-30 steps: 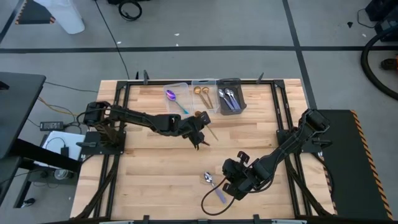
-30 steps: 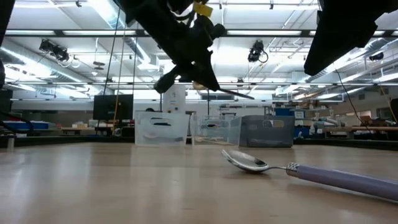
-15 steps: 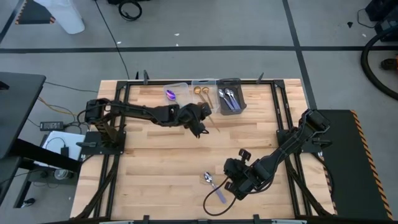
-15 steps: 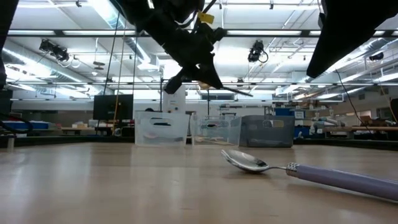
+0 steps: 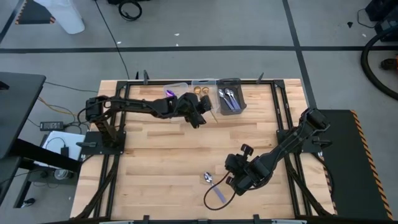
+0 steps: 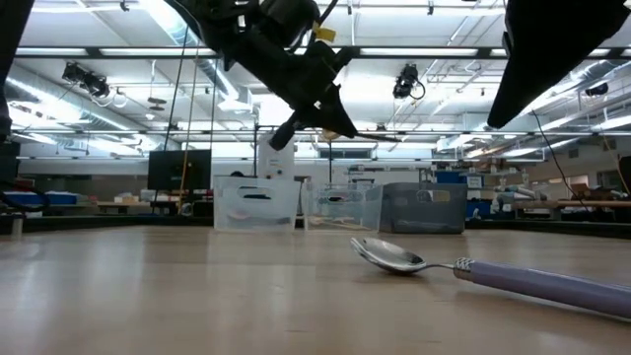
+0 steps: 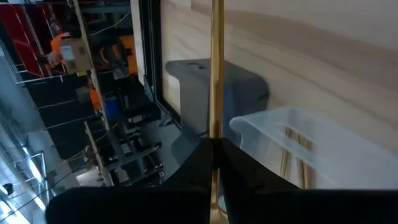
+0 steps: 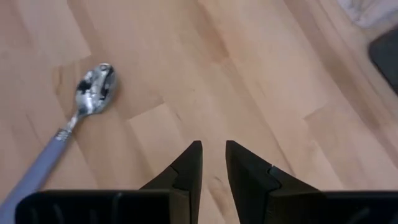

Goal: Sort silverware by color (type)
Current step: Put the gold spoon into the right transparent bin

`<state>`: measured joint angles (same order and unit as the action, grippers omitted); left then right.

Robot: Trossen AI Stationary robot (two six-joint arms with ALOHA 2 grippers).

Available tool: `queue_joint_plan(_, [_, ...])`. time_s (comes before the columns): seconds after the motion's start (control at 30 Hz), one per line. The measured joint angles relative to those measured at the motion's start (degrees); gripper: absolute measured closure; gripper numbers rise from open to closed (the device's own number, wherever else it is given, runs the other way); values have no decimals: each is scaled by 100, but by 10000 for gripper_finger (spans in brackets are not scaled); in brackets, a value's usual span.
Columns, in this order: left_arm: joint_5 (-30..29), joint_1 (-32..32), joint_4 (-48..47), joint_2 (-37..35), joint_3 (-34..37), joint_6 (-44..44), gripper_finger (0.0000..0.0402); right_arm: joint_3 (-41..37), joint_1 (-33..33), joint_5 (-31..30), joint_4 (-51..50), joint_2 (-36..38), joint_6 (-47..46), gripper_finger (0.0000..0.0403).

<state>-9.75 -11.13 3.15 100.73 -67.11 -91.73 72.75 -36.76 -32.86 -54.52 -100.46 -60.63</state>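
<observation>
My left gripper (image 5: 200, 114) hangs above the table near the far bins, shut on a gold utensil (image 7: 216, 62). The utensil's long shaft points away from the bins. In the low view this gripper (image 6: 308, 106) is well clear of the table. My right gripper (image 5: 238, 178) is low over the near part of the table, its fingers a little apart (image 8: 213, 163) and touching nothing. Just to its left, a silver spoon with a lilac handle (image 5: 212, 185) lies flat on the wood (image 8: 93, 87). My left gripper pinches the gold utensil's slim shaft (image 7: 216, 127) between its two fingers. The shaft runs straight out ahead along the fingers. The utensil is lifted clear of the table. Which end of it sits in the hold is hidden by the fingers.
Three bins stand side by side at the far edge. A clear one (image 5: 176, 91) holds a purple spoon, the clear middle one (image 5: 202, 88) holds gold pieces, and a dark grey one (image 5: 229, 96) holds silver spoons. Bare wood lies between the two arms.
My left gripper has carried the gold utensil from the table's middle toward the far edge, up to the bins, staying shut on it. My right gripper has shifted slightly toward the right, away from the lilac-handled spoon, which has not moved.
</observation>
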Motion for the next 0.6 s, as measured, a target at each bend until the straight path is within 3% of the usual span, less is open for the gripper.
queue_joint_plan(0.1, [127, -71, 113, 0, 0, -89, 379, 0, 40, -35, -237, 163, -171, 321])
queue_joint_plan(0.4, [1169, -616, 141, 0, -2, -108, 379, 0, 49, -924, -359, 536, -701, 321])
queue_joint_plan(0.6, [1709, -1025, 169, 0, -2, -108, 379, 0, 106, -1094, -353, 539, -889, 321])
